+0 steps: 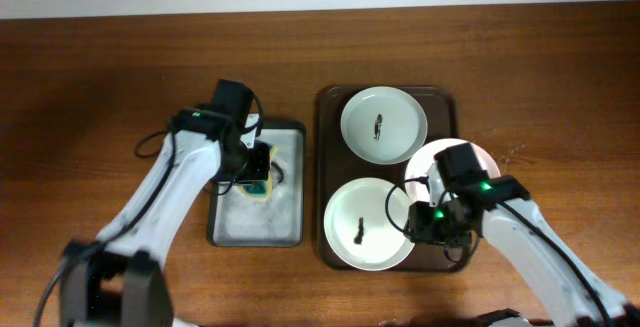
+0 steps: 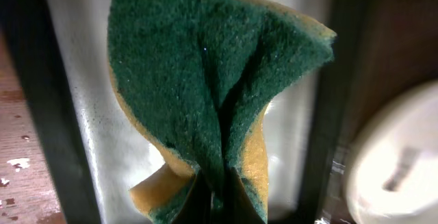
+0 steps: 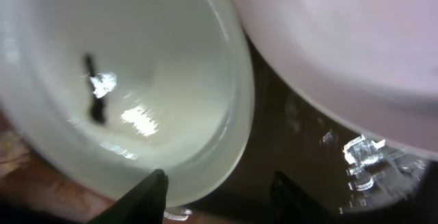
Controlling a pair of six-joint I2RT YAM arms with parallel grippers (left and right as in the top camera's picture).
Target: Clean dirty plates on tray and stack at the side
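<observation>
The dark brown tray [image 1: 440,107] holds three plates. A white plate [image 1: 383,125] with a dark smear lies at the back. A second smeared white plate [image 1: 368,223] lies at the front. The pale pink plate [image 1: 480,157] at the right is partly hidden by my right arm. My right gripper [image 1: 420,224] is open at the front white plate's right rim. In the right wrist view its fingers [image 3: 219,190] straddle that rim [image 3: 233,135], with the pink plate [image 3: 342,39] beyond. My left gripper [image 2: 222,207] is shut on a green-yellow sponge [image 2: 219,94] over the grey tray [image 1: 260,222].
The grey tray [image 2: 82,59] lies left of the brown tray, almost touching it. The left wrist view shows a white plate [image 2: 397,162] at its right edge. Bare wooden table [image 1: 100,87] surrounds both trays.
</observation>
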